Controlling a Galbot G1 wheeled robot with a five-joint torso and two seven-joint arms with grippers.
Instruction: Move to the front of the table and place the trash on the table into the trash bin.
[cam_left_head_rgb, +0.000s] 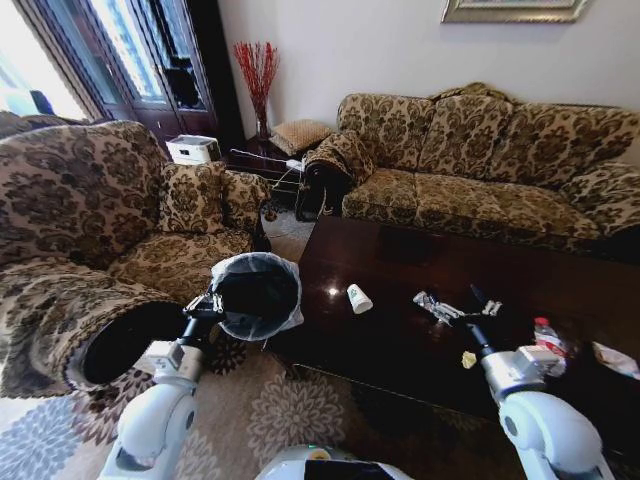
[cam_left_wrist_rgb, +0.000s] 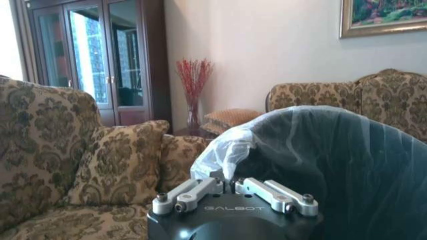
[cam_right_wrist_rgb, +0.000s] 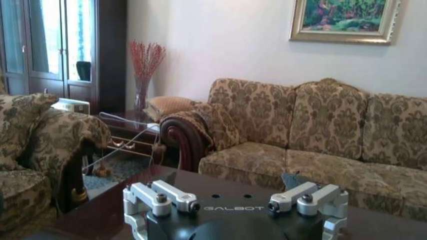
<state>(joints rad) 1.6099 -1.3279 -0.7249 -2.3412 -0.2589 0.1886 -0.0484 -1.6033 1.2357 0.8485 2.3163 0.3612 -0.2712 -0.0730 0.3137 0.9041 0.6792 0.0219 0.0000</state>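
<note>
head view: the trash lies scattered on the table (cam_left_head_rgb: 400, 340), all of it around the right gripper (cam_left_head_rgb: 478, 322). a white paper cup (cam_left_head_rgb: 359, 298) sits well off to that gripper's left, a shiny crumpled wrapper (cam_left_head_rgb: 440, 308) just ahead and left of its tips, a yellow scrap (cam_left_head_rgb: 468, 359) just beside its wrist, a small clear bottle (cam_left_head_rgb: 547, 338) with a red label near on its right, and a white tissue (cam_left_head_rgb: 615, 359) farther right still. the right gripper hovers well above the table with its fingers spread wide and nothing between them. the trash bin (cam_left_head_rgb: 256, 295), black with a pale bag over its rim, stands off the table's left end, and the left gripper (cam_left_head_rgb: 204, 303) is at its rim, fingers drawn together; whether they pinch the bag cannot be told.

risk, as a judgement: the wrapper is light and slick, so a closing gripper may push it along the glossy table rather than seize it. the bottle may roll if nudged. if the left gripper does hold the bin, a pull could tip it or drag the liner loose.

left wrist view: the bin's bagged rim (cam_left_wrist_rgb: 220, 150) appears pressed close against the gripper's fingers (cam_left_wrist_rgb: 190, 192), a closeness the head view leaves vague. right wrist view: the fingers (cam_right_wrist_rgb: 160, 195) stand clearly parted over the dark table (cam_right_wrist_rgb: 107, 215), but no trash appears; its layout comes from the head view.
</note>
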